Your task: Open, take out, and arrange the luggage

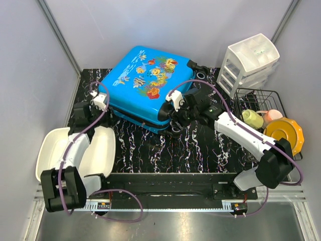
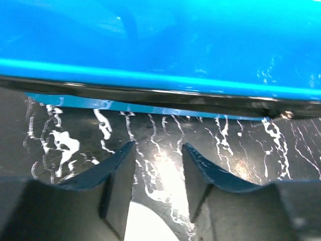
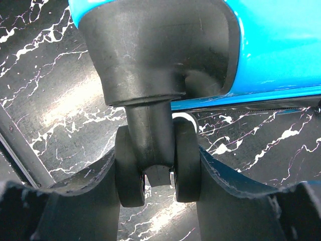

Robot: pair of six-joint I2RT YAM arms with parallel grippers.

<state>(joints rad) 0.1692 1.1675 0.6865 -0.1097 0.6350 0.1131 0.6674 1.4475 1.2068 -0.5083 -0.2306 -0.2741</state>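
Bracing the closed bright-blue hard-shell fish-print suitcase (image 1: 143,88), the right gripper (image 3: 156,170) clamps its black twin wheel (image 3: 130,170); the left gripper (image 2: 158,155), narrowly parted and empty, faces the seam (image 2: 150,93) just ahead, probably needing the zipper next.

Plain pale grey walls (image 1: 150,25) fill the upper part of the frame, with slanted metal posts (image 1: 59,35) at the upper left and upper right. The desk (image 1: 150,150) is black with white marble veins and reflects soft light.

Closed luggage (image 1: 143,83) flat on marble table (image 1: 195,150); white tub (image 1: 50,138) at left.
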